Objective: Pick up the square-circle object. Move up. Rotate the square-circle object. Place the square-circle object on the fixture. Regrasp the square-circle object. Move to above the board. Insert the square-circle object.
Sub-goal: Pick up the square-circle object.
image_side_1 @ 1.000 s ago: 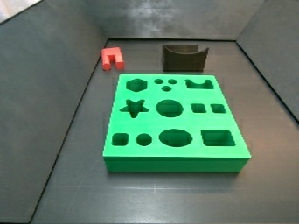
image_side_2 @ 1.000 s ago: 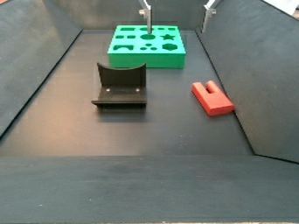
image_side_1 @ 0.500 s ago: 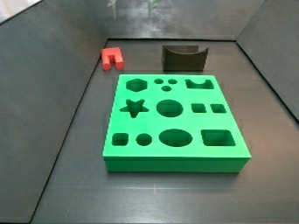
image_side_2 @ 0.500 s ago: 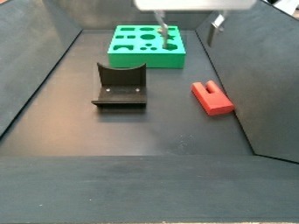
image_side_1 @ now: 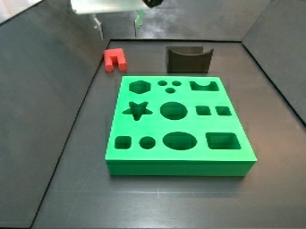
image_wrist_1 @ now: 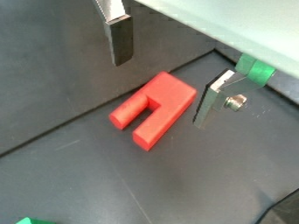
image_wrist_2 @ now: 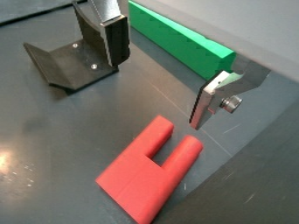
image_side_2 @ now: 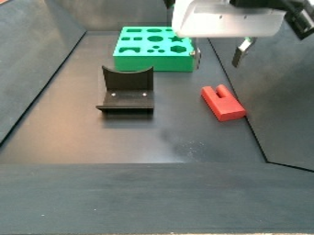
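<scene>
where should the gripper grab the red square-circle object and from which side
Come straight down from above and close on the two long outer side faces of the square-circle object. It lies flat on the floor with the notch open at one end, so those sides look parallel, but one is right by the wall at the solid end. The open gripper hangs above it, apart, fingers roughly straddling it.

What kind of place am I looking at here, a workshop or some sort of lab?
Probably a robot test cell: a dark walled floor with a green board of shaped holes, a red square-circle object, a dark fixture, and the robot's open hand above the red piece.
</scene>
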Available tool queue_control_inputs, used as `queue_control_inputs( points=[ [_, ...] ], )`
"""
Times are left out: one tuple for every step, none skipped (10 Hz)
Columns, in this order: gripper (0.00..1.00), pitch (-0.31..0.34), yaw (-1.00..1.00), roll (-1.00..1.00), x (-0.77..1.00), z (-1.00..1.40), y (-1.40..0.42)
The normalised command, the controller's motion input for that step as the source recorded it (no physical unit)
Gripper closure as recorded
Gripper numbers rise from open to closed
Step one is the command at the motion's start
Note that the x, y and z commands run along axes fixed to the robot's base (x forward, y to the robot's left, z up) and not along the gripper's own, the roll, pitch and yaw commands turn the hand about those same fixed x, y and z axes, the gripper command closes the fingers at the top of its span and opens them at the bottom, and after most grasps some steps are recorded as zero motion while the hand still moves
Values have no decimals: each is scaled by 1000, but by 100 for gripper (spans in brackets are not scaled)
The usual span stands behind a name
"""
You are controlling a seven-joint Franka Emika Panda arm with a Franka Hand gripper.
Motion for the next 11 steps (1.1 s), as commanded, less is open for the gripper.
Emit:
queue_control_inputs(
  points=[
    [0,-103,0,44,0,-694,-20],
    [0,-106,0,60,-3,-706,-14],
    [0,-130,0,73,-160,-723,0],
    [0,-234,0,99,-391,-797,0],
    [0,-249,0,100,-437,-777,0],
    [0,-267,3,123,-443,-731,3],
    [0,-260,80,81,-146,-737,0],
    [0,-161,26,69,160,-840,0],
    [0,-29,0,93,449,-820,37],
    [0,0,0,101,431,-746,46],
    [0,0,0,86,437,-674,43]
  ],
)
